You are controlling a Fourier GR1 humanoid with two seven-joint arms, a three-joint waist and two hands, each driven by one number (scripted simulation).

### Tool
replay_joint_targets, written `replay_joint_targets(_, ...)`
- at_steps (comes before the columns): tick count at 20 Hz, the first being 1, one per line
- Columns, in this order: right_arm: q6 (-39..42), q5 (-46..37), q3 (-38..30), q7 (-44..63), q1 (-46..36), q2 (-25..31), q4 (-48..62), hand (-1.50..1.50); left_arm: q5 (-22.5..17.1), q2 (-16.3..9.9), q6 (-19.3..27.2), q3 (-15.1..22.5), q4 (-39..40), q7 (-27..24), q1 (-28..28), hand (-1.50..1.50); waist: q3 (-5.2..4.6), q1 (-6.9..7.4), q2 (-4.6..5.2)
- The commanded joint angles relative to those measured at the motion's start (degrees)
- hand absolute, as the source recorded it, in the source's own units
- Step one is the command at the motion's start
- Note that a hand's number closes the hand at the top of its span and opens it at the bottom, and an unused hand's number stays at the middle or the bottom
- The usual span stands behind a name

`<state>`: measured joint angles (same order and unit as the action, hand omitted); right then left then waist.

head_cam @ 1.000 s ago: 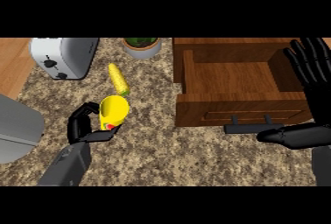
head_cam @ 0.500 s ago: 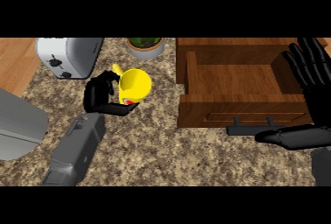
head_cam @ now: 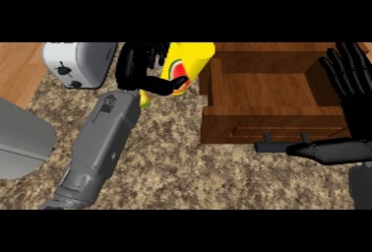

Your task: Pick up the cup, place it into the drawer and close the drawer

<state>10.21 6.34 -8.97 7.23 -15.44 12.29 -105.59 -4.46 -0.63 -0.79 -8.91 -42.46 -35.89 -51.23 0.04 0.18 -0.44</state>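
From the head view, the left hand (head_cam: 145,69) is gripping the yellow cup (head_cam: 190,61), its fingers and thumb curling round the cup's side, where a red and green mark shows. The cup is being held above the speckled stone counter (head_cam: 189,167), just beside the left wall of the open wooden drawer (head_cam: 269,93) and not inside it. The left forearm (head_cam: 102,142) is stretching up across the counter from the lower edge. A silver toaster (head_cam: 78,63) is standing to the left of the hand, near the counter's far edge. The right hand (head_cam: 349,113) is resting with straight, spread fingers, holding nothing, over the drawer's right side, its thumb lying just in front of the drawer's dark handle (head_cam: 280,142).
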Motion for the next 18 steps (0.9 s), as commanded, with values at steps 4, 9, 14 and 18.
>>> replay_joint_targets(4,0.7,-1.6,-0.4,-5.2,3.5,-0.2,0.5,-1.5,-1.5,0.6,9.9,5.6,-1.6,12.7,-12.3,1.5,0.0,-1.26,0.46)
replay_joint_targets(9,1.0,0.4,-0.1,-1.8,-1.0,0.0,1.2,-1.5,-5.9,0.6,18.1,11.4,8.7,17.8,-20.5,1.5,0.0,-2.77,0.87)
replay_joint_targets(14,1.8,0.4,0.3,-4.0,-1.9,-0.2,3.2,-1.5,-11.2,0.6,22.3,17.4,16.2,21.4,-25.2,1.5,0.06,-4.82,1.32)
replay_joint_targets(18,0.8,-1.0,2.0,-3.8,-3.0,-1.4,3.3,-1.5,-11.7,0.6,21.9,20.0,22.2,20.6,-25.5,1.5,0.05,-5.95,1.72)
